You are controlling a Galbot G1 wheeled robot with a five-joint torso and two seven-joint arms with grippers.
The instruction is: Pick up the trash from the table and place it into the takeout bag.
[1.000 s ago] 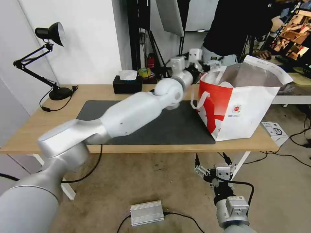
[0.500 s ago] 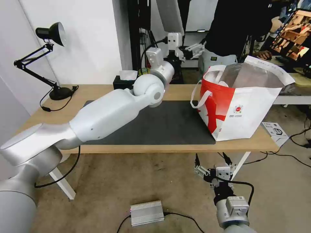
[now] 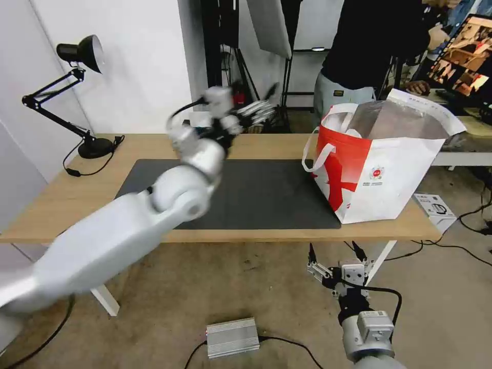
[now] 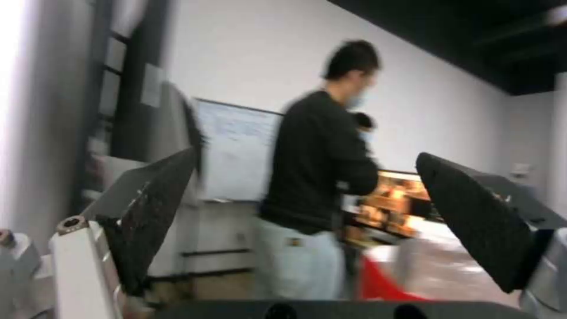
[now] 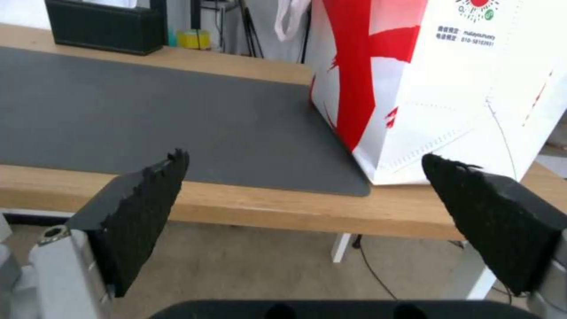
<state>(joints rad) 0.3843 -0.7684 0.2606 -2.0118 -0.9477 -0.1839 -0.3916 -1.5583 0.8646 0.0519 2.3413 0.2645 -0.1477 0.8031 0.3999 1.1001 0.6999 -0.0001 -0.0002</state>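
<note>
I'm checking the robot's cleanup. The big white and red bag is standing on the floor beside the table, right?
Not quite. The takeout bag is big, white and red, and standing up, but it stands on the table, at its right end and partly on the dark grey mat, not on the floor. The head view shows this; the right wrist view shows its base on the wood too.

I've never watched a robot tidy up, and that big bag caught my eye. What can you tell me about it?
The takeout bag is a large white bag with a bold red pattern, a small round logo and fine print on its side. It stands upright with its mouth open, showing a silver foil lining. White loop handles hang at its rim. It sits at the right end of the table, its base partly on the dark grey mat. Neither end effector touches it.
</note>
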